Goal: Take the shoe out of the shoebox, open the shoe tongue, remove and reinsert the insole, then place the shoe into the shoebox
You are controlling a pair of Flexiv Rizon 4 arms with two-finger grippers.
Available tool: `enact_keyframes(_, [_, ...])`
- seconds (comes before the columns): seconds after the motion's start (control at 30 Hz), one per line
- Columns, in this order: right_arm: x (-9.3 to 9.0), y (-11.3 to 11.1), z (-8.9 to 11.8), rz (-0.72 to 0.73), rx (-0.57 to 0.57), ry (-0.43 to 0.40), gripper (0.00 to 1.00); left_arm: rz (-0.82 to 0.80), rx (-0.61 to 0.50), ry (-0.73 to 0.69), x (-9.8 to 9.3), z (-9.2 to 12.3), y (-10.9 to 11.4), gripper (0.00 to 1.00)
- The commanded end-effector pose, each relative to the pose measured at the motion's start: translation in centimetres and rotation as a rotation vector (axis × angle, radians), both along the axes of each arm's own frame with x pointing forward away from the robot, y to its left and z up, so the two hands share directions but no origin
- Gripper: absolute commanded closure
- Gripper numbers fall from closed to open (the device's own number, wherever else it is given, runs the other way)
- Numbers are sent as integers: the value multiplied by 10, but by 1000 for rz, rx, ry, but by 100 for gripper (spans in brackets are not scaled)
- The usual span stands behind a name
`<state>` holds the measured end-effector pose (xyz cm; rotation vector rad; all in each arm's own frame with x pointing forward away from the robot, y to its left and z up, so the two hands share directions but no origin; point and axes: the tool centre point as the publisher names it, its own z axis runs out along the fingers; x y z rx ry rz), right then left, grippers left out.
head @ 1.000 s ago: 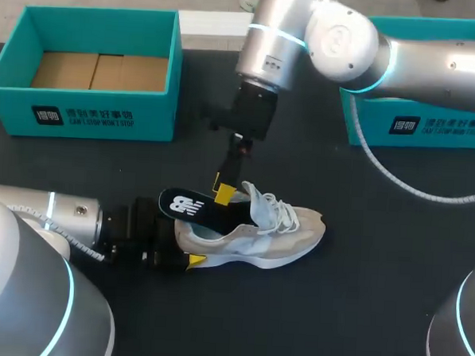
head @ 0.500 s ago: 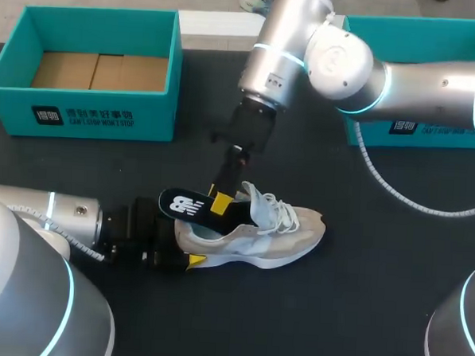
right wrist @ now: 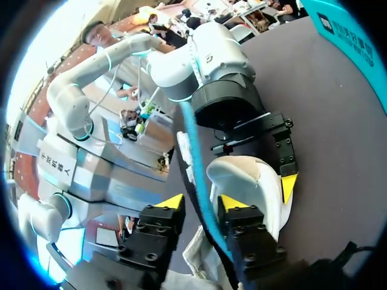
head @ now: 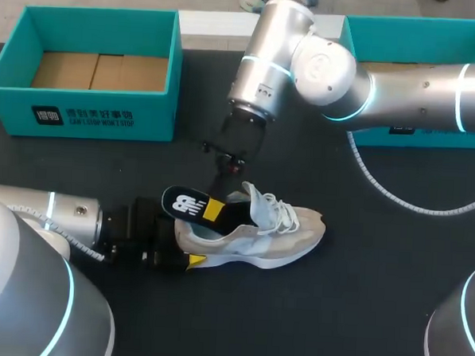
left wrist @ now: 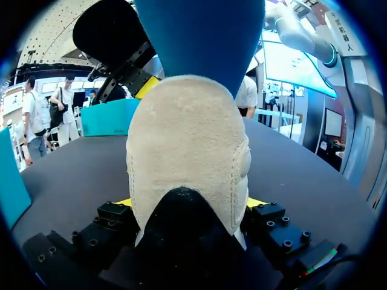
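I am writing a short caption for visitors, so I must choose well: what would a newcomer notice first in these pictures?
The pale shoe in the middle of the black table, its heel clamped by the left gripper, catches the eye first. A dark insole sticks out of it, with the right gripper at it from above. An open teal box stands at the far left.

White logo mark on the black insole (head: 187, 205); black emblem and two lines of lettering on the teal shoebox (head: 81, 115) front wall.
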<state>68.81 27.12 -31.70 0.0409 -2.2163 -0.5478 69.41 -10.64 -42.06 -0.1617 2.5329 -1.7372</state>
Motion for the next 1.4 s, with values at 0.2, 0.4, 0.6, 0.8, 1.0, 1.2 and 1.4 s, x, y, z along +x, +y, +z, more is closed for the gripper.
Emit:
enact_keyframes(0.2, [10, 7, 4, 33, -7, 1, 100, 1, 1, -1, 0, -1, -1, 100])
enact_keyframes(0.4, [24, 15, 38, -27, 93, -86, 100, 1, 1, -1, 0, -1, -1, 100])
enact_keyframes(0.6, [38, 31, 75, -167, 235, -188, 100, 1, 1, -1, 0, -1, -1, 100])
enact_keyframes(0.8, [55, 46, 107, -262, 367, -280, 100, 1, 1, -1, 0, -1, -1, 100])
enact_keyframes(1.0, [55, 46, 107, -262, 367, -280, 100, 1, 1, -1, 0, -1, -1, 100])
enact_keyframes(1.2, [55, 46, 107, -262, 367, -280, 100, 1, 1, -1, 0, -1, -1, 100])
enact_keyframes(1.4, [62, 52, 122, -370, 452, -266, 100, 1, 1, -1, 0, -1, -1, 100])
